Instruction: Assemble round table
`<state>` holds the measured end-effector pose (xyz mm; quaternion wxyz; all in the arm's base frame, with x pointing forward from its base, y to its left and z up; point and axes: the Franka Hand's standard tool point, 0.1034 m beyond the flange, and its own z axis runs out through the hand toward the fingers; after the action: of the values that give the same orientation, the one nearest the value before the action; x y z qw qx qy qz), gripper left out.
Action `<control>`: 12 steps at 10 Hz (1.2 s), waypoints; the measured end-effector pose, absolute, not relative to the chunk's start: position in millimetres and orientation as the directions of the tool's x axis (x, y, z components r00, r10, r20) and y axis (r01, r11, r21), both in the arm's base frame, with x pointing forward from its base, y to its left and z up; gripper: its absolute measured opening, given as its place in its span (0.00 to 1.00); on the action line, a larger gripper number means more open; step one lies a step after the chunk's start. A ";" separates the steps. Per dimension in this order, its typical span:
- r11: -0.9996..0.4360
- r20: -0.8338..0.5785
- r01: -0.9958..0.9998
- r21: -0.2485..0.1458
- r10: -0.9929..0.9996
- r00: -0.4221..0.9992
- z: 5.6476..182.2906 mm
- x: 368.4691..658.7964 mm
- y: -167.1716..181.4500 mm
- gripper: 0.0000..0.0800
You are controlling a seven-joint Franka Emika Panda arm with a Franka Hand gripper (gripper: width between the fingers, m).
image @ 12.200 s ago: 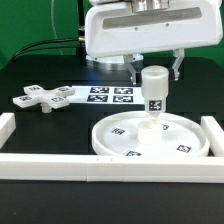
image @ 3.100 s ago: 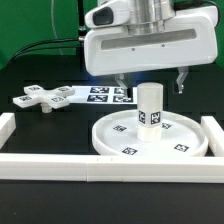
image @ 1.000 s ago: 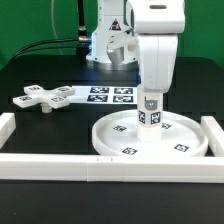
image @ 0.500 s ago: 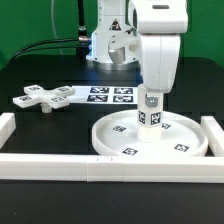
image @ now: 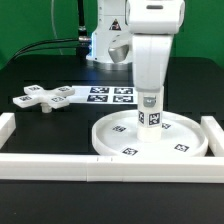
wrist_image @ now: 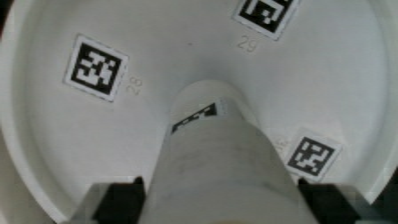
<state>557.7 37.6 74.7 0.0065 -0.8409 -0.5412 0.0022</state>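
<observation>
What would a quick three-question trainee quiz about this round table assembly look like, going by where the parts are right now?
1. True or false: the cross-shaped foot is already fitted onto the leg.
2. Pick one. The leg is: A) upright at the centre of the disc; B) lying flat on the marker board; C) outside the rails.
3. Fill in the blank: in the wrist view, the fingers of the gripper sit on either side of the ____.

Key: 1 false, as the foot lies apart on the table at the exterior view's left; 2 A; 3 leg.
</observation>
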 end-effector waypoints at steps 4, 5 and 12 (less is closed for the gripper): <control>-0.809 0.003 0.587 -0.026 0.587 0.810 74.0 556.9 38.1 0.51; -0.872 0.015 0.489 -0.024 0.488 0.872 73.7 557.9 38.6 0.51; -0.987 0.020 -0.145 -0.075 -0.146 0.989 73.8 560.7 35.7 0.51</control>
<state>560.7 35.7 73.8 0.0365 -0.9966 0.0730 -0.0127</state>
